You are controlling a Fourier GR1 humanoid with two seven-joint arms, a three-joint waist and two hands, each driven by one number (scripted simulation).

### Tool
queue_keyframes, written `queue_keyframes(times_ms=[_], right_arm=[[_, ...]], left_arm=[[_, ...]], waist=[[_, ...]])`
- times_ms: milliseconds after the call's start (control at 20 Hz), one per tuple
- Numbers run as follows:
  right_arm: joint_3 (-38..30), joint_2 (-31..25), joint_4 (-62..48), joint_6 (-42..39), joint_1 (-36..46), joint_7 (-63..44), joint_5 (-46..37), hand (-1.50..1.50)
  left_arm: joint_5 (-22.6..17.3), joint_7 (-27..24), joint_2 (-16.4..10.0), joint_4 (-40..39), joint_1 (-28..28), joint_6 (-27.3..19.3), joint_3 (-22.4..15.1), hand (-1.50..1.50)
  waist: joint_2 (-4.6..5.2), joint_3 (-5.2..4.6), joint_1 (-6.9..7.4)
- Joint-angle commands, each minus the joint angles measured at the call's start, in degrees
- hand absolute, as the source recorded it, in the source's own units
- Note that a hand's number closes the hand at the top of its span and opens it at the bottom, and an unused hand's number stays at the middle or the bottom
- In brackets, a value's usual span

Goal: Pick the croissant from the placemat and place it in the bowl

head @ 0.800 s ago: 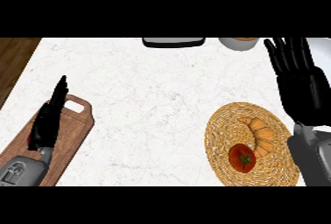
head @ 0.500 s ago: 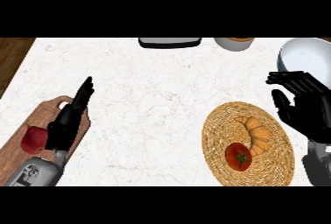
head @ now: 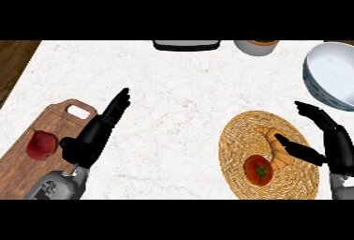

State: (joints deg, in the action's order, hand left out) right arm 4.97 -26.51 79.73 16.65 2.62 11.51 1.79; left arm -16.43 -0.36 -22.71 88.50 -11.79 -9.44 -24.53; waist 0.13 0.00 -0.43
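A golden croissant (head: 276, 146) lies on the round woven placemat (head: 239, 140) at the right, just above a red tomato (head: 259, 170). My right hand (head: 330, 140) hovers over the placemat's right side, open, thumb over the croissant's right end and fingers pointing up-left. The pale blue bowl (head: 332, 75) stands at the upper right edge, partly cut off. My left hand (head: 97, 131) rests open at the left, fingers straight and pointing up-right, holding nothing.
A wooden cutting board (head: 31, 154) with a red apple (head: 40, 144) lies at the lower left. A dark tray (head: 187, 45) and a small cup (head: 256, 47) sit at the counter's far edge. Wooden floor shows at the upper left.
My right hand has come down from near the bowl to just over the croissant. The left hand has shifted right, uncovering the cutting board and apple.
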Motion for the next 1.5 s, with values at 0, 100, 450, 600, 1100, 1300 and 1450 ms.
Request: queue_keyframes(times_ms=[0, 100, 450, 600, 1100, 1300, 1450], right_arm=[[3.6, -5.8, -1.7, -0.2, 2.8, -5.1, -8.7, -1.5], [4.5, -10.0, -0.8, -3.9, 3.9, -10.4, -10.4, -1.5], [13.6, -21.6, 1.1, -24.2, 10.2, -31.8, -14.9, -1.5], [15.2, -23.1, 4.1, -35.6, 12.5, -40.0, -9.4, -1.5], [15.6, -12.4, 4.5, -49.9, 25.3, -66.0, 1.2, -1.5], [14.8, -10.8, 6.0, -49.7, 22.2, -66.9, -1.0, -1.5], [16.6, -9.8, 10.3, -47.1, 17.8, -65.0, -5.5, -1.5]], left_arm=[[-1.2, 1.5, -0.3, -0.3, -2.6, 3.0, 0.9, 0.0], [-0.7, 0.8, 0.7, -0.3, -1.9, 2.4, 0.7, 0.0], [-0.3, 0.1, 0.5, -0.9, -0.5, 3.3, 0.0, 0.0], [-0.2, 0.5, 0.5, 0.4, 0.1, 3.7, -0.5, 0.0], [0.8, 2.9, 2.2, 2.7, -0.1, 4.1, 2.4, 0.0], [3.9, -1.9, 3.8, 1.8, 6.5, 4.5, 1.3, 0.0], [4.7, 3.1, 5.9, 1.0, 0.1, 4.0, 2.8, 0.0]], waist=[[0.0, -0.08, 0.7], [-0.1, -0.11, 0.64], [0.12, -0.43, 2.15], [-0.22, -0.37, 1.91], [-0.13, -0.04, 1.0], [-0.21, -0.02, 0.62], [-0.25, 0.0, 0.05]])
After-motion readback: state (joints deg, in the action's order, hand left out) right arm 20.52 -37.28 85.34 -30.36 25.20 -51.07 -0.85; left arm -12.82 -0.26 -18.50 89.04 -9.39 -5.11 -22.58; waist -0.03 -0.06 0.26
